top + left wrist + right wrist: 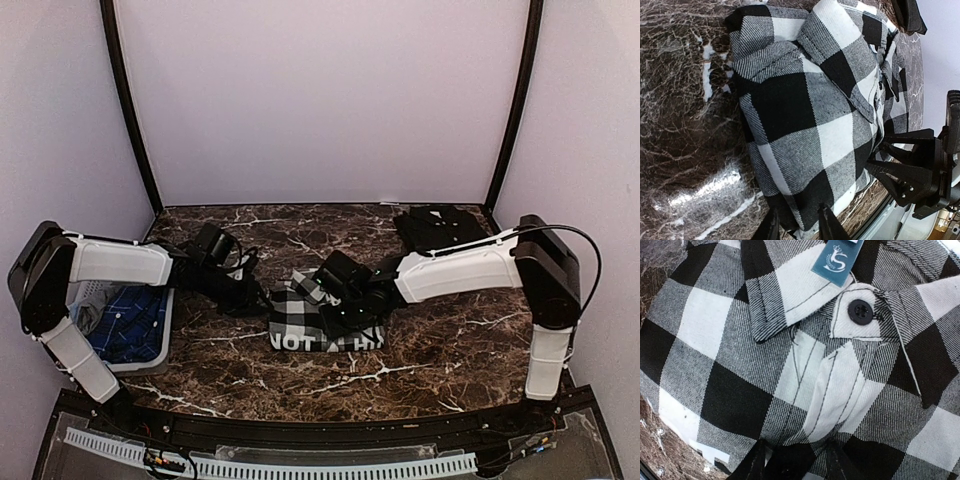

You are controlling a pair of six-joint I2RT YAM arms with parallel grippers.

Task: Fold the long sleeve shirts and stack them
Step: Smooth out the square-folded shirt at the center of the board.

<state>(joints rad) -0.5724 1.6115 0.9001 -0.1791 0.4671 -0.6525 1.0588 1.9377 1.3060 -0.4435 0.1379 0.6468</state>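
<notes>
Checked shirt folded, not yet stacked on dark garment at 1 o'clock. Left gripper, right gripper straddle its cloth; grip unclear.

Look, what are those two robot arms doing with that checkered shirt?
Both arms are working on a check shirt mid-table. The left end effector and right end effector each have its cloth between their fingers; whether they grip is unclear. A dark shirt lies folded at the far right, and a basket on the left holds blue cloth.
</notes>
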